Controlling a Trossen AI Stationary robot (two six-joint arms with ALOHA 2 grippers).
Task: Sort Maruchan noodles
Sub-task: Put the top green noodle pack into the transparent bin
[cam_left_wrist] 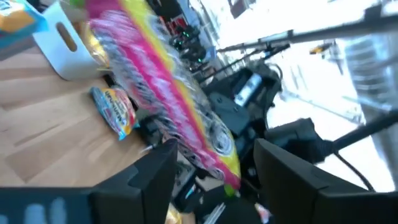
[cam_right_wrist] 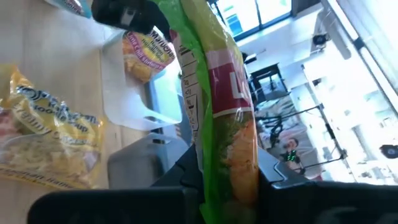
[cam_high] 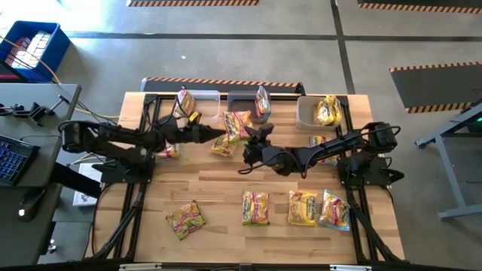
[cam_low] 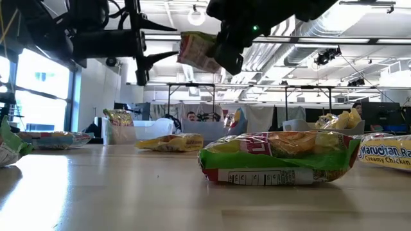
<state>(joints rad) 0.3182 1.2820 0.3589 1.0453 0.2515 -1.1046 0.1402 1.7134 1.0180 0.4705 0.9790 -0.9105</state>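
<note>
Three bins line the table's 12 o'clock edge: left bin (cam_high: pixel 202 101) holds one yellow packet (cam_high: pixel 181 102) on edge; middle bin (cam_high: pixel 242 98) has a packet (cam_high: pixel 263 103) standing at its right end; right bin (cam_high: pixel 307 111) holds a yellow packet (cam_high: pixel 327 110). Loose packets: four in a row at 6 o'clock (cam_high: pixel 256 208), one (cam_high: pixel 219 147) near table centre, one by each arm base. Both arms reach inward and meet at centre, just toward 6 o'clock of the middle bin. Right gripper (cam_high: pixel 252 143) is clamped on a green-red packet (cam_high: pixel 239 125), held aloft on edge, as its wrist view (cam_right_wrist: pixel 224 134) confirms. Left gripper (cam_high: pixel 217 134) points toward 3 o'clock at the same packet, fingers (cam_left_wrist: pixel 146 180) spread and released, packet edge between them without a grip.
</note>
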